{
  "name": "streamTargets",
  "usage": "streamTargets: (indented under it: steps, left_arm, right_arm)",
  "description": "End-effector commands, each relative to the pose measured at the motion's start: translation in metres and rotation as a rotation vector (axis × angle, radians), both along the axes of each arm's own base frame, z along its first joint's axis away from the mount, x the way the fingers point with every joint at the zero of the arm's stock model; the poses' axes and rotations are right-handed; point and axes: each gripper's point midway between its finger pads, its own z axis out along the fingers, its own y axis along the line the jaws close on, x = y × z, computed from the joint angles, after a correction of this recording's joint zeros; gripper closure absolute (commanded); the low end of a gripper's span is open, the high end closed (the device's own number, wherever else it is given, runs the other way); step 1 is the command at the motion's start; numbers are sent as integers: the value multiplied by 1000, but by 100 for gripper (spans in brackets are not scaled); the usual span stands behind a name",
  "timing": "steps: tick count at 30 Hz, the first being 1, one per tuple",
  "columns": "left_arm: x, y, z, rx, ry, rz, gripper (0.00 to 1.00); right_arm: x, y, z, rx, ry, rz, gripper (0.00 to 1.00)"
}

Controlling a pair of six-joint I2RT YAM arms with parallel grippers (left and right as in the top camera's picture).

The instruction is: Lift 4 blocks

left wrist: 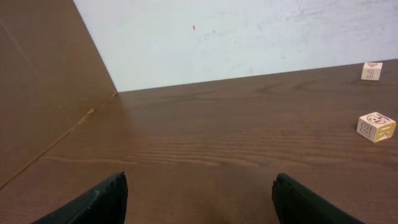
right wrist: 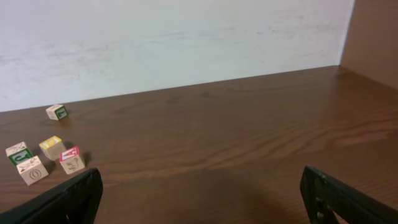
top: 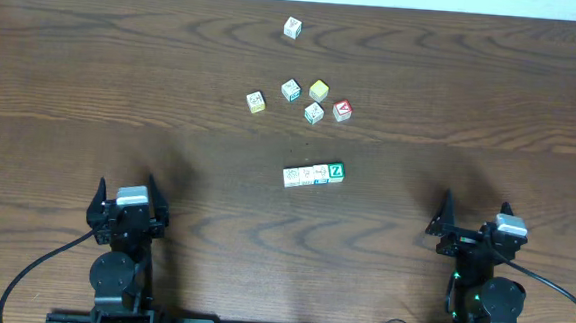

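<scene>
The 4 blocks (top: 313, 173) lie in a tight row on the wooden table, just in front of its middle, and the rightmost one shows a green "Z" (top: 336, 170). My left gripper (top: 127, 186) rests near the front left edge, far left of the row. It is open in the left wrist view (left wrist: 199, 190), with only bare wood between its fingers. At the front right my right gripper (top: 476, 207) is also open and empty (right wrist: 199, 186). Neither wrist view shows the row.
Behind the row lie loose cubes: a yellow-faced one (top: 318, 89) (right wrist: 51, 147), a red-faced one (top: 342, 110) (right wrist: 71, 160), printed ones (top: 256, 101) (top: 290, 90) (top: 314, 112), and a far one (top: 292, 28). A white wall stands behind the table and brown panels rise at both sides.
</scene>
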Motion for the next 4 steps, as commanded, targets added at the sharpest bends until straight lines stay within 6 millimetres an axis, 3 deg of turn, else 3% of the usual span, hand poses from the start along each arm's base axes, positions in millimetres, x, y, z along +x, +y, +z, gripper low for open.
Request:
streamTargets:
  steps: [1,4]
  left_arm:
    - [-2,3,-16,-3,53,16,25]
    - [-2,3,-16,-3,53,16,25]
  right_arm:
    - [0,0,-1,-13,2,4,1]
    - [0,0,-1,-13,2,4,1]
